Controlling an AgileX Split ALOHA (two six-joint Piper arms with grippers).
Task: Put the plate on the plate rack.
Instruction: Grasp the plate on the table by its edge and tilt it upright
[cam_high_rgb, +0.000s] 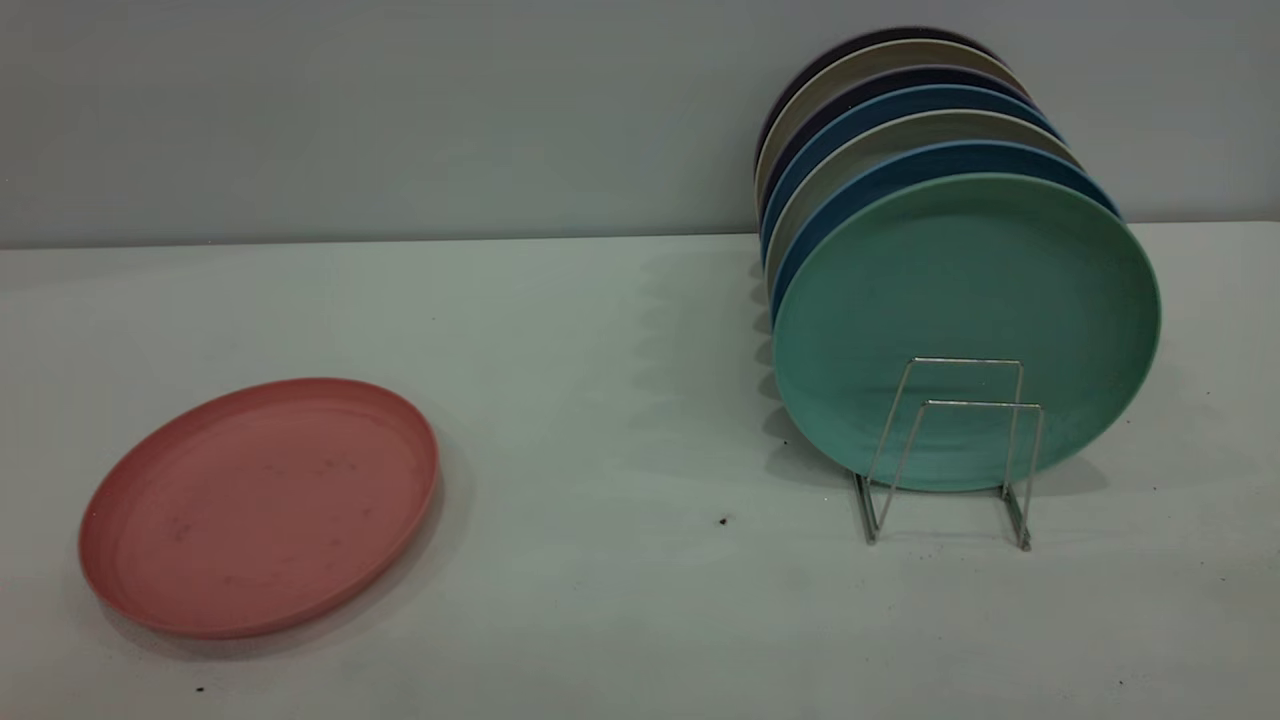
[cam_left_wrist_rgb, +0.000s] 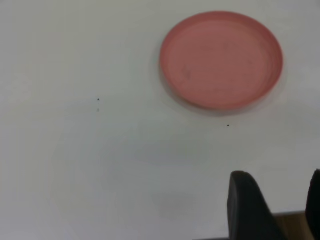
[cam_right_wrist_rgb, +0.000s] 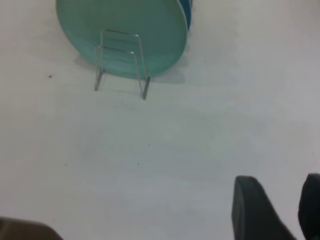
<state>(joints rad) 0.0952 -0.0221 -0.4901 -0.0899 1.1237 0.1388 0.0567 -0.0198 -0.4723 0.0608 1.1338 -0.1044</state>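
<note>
Exterior view. Salmon-pink plate (cam_high_rgb: 260, 505): lies flat, rim up, on the white table (cam_high_rgb: 600, 420), at the view's left and toward the near edge; faint dark smudges on its inner face. Plate rack (cam_high_rgb: 950, 450): thin silver wire, at the view's right, well apart from the pink plate. Two squared loop dividers stand bare at its front. Teal-green plate (cam_high_rgb: 965, 300): upright on edge directly behind those loops. Behind it, a row of further upright plates, blue (cam_high_rgb: 870, 185) and beige (cam_high_rgb: 830, 85) among them, the rearmost dark. One small dark speck (cam_high_rgb: 722, 521) on the table between pink plate and rack. Neither arm nor gripper appears in this view.

Left wrist view. Left gripper (cam_left_wrist_rgb: 280, 210): two dark fingers (cam_left_wrist_rgb: 247, 207) at the frame's edge, a plain gap between them, jaws apart and holding nothing. Pink plate (cam_left_wrist_rgb: 221, 60): flat on the table, well apart from the jaws, wholly outside the gap and untouched. Bare table surface lies between plate and fingers.

Right wrist view. Right gripper (cam_right_wrist_rgb: 280, 210): two dark fingers (cam_right_wrist_rgb: 255, 210), likewise apart and empty. Plate rack (cam_right_wrist_rgb: 121, 62) with the teal-green plate (cam_right_wrist_rgb: 122, 35) stands well away from these jaws; a blue plate edge (cam_right_wrist_rgb: 186, 12) shows behind. The pink plate does not appear here.
</note>
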